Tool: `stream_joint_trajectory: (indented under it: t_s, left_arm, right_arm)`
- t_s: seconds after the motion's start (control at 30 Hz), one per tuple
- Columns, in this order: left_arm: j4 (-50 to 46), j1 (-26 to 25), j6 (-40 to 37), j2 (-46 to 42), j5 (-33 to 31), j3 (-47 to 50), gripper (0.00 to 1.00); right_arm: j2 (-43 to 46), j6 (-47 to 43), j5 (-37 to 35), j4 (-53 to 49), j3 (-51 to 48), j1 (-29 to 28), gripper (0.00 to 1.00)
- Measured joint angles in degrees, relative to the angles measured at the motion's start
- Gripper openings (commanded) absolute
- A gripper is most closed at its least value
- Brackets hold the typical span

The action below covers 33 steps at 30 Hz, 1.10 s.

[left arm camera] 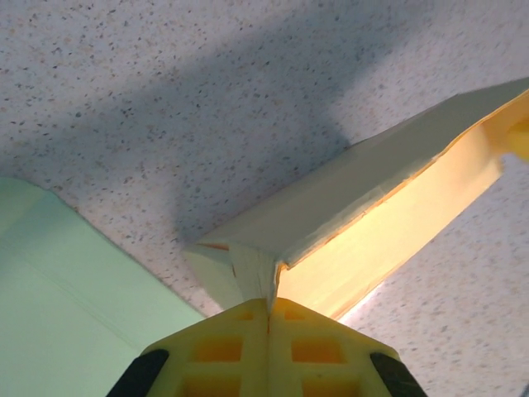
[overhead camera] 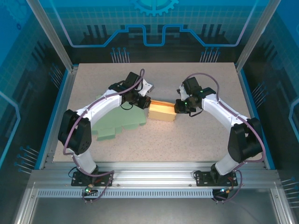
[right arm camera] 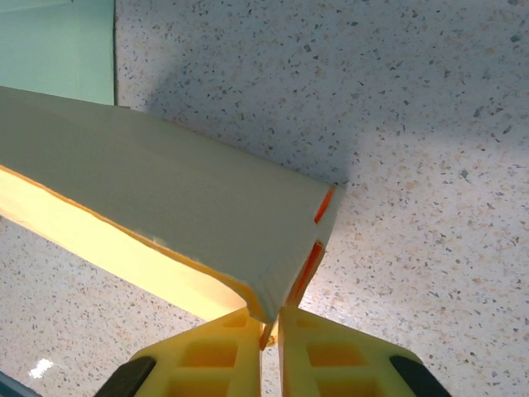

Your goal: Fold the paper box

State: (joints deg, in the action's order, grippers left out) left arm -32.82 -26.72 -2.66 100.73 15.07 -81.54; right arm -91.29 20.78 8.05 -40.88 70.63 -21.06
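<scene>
Top external: the paper box (overhead camera: pixel 161 112), pale yellow and partly formed, is held above the table between the arms. The left gripper (overhead camera: pixel 144 102) is at its left end and the right gripper (overhead camera: pixel 176 107) at its right end. A flat green sheet (overhead camera: pixel 119 122) lies on the table (overhead camera: pixel 196 140) under the left arm, its edge just beside the box. No readable writing; the backdrop carries only a gear graphic and line patterns.

Left wrist: the left gripper (left arm camera: pixel 269 308) has its jaws pressed together on a thin folded corner of the paper box (left arm camera: pixel 372 207). The long wall stands tilted, with the interior open to the light. The green sheet (left arm camera: pixel 66 306) is close on the left.
Risk: the bite is very shallow. Any pull along the box could slip the corner out or tear it at the crease.

Right wrist: the right gripper (right arm camera: pixel 271 324) is likewise clamped on the lower corner of the box's end, next to two orange slots (right arm camera: pixel 317 225).
Risk: with both ends pinched, uneven motion between the arms would likely buckle or twist the long wall. Squeezing may flatten the slots, so a tab would not seat. No labels or print on the box.
</scene>
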Motion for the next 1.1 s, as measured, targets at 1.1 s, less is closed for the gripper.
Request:
stream_joint_trajectory:
  t_s: [1.1]
  left_arm:
    - [1.03,0.11,7.32,0.28,2.29,3.69,0.04]
  right_arm:
    - [0.00,0.02,-3.08,0.17,0.00,-1.40,0.13]
